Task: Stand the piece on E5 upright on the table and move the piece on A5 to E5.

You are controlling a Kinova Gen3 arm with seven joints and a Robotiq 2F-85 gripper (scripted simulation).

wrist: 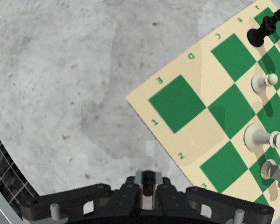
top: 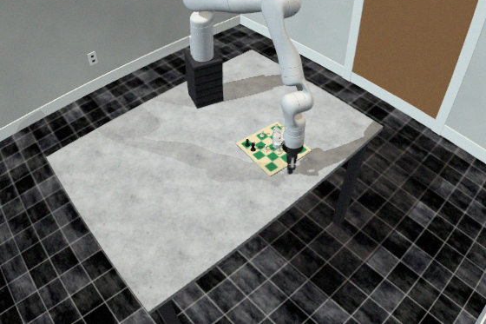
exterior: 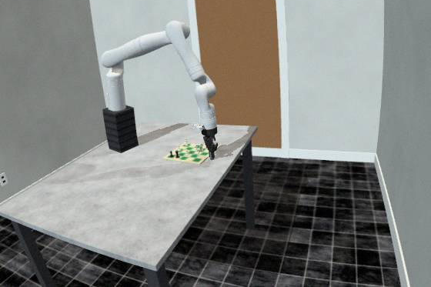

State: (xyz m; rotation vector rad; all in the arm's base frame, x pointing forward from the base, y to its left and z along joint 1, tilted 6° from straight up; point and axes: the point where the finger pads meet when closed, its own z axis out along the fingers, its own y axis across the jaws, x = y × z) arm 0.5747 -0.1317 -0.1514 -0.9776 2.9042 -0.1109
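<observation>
The green and cream chessboard [top: 273, 148] lies near the table's right edge; it also shows in the exterior view [exterior: 187, 153] and in the wrist view [wrist: 224, 103]. My gripper [top: 290, 168] [exterior: 212, 155] points straight down just off the board's near corner, low over the bare table top. It is shut on a small dark chess piece [wrist: 145, 184], seen from above between the fingers. I cannot tell whether the piece's base touches the table. On the board stand two black pieces [top: 250, 145] and some white pieces [top: 276, 136].
The table's right edge [top: 338, 163] is close to the gripper. The arm's black pedestal [top: 204, 78] stands at the table's far side. In the wrist view a black piece [wrist: 265, 28] and white pieces [wrist: 260, 137] stand on the board's right part.
</observation>
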